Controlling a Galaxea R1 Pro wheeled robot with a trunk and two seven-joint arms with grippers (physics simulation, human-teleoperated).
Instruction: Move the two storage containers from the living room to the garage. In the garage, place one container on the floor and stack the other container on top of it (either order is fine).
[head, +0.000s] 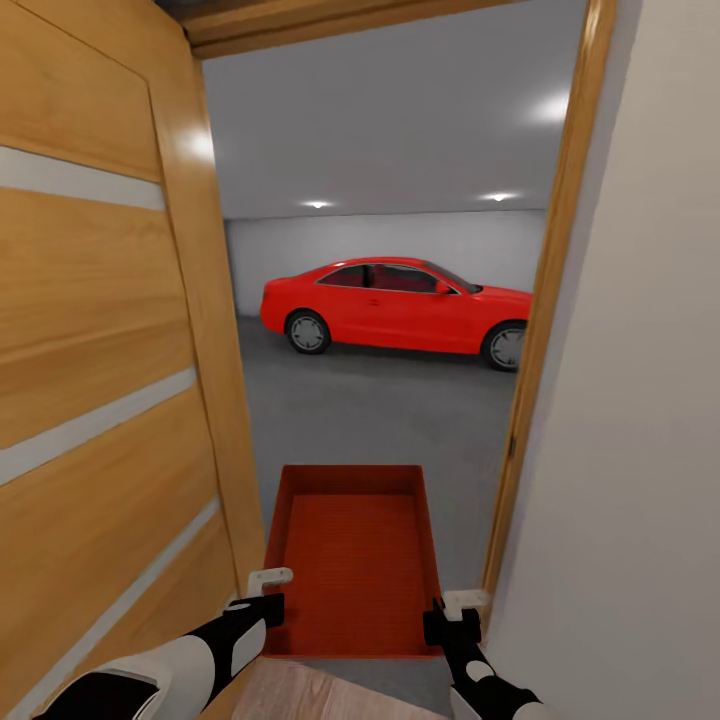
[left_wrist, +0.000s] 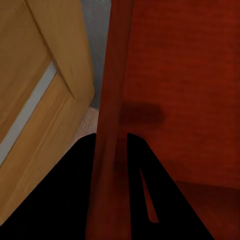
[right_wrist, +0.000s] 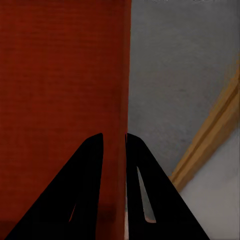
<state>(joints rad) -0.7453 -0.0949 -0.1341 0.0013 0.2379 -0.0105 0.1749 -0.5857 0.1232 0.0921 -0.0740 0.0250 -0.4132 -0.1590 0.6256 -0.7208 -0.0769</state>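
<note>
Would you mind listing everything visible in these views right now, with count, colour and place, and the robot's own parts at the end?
storage container: one, orange-red, lidless, held out in front of the robot in the doorway, a side wall gripped on each side
car: one, red, parked across the far side of the garage
garage floor: one, dark grey, beyond the doorway
door: one, light wood with pale stripes, swung open at the left
door frame: one, light wood, right edge of the opening
wall: one, off-white, at the right
ceiling lights: three seen, white, in the garage ceiling
left gripper: one, black fingers, clamped over the container's left wall
right gripper: one, black fingers, clamped over its right wall
</note>
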